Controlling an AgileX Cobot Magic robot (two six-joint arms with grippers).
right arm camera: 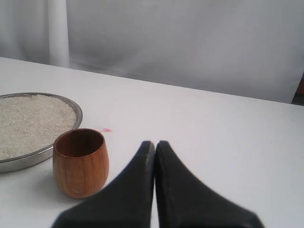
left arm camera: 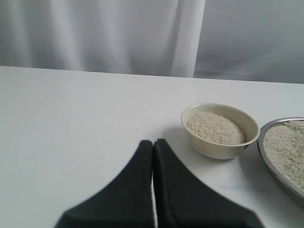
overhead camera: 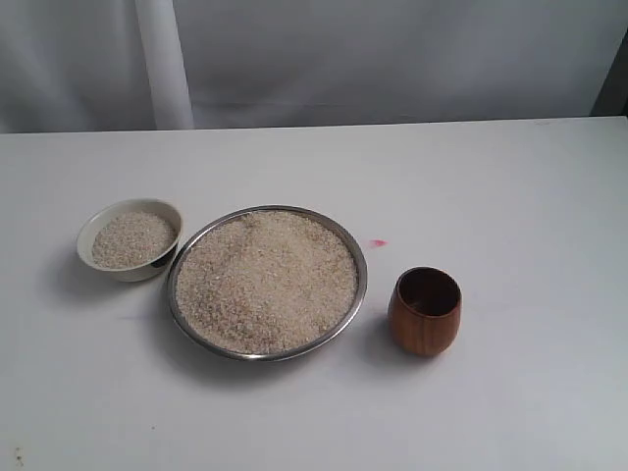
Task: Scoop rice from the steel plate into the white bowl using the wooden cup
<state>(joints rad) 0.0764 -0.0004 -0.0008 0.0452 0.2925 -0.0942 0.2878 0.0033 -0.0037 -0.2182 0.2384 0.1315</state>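
A wide steel plate in the middle of the white table holds a heap of rice. To its left stands the small white bowl, with some rice inside it. The wooden cup stands upright and empty to the right of the plate. Neither gripper shows in the exterior view. My left gripper is shut and empty, short of the white bowl and apart from it. My right gripper is shut and empty beside the wooden cup, not touching it.
A small pink mark lies on the table between the plate and the cup. A white curtain hangs behind the table's far edge, with a white post at the back left.
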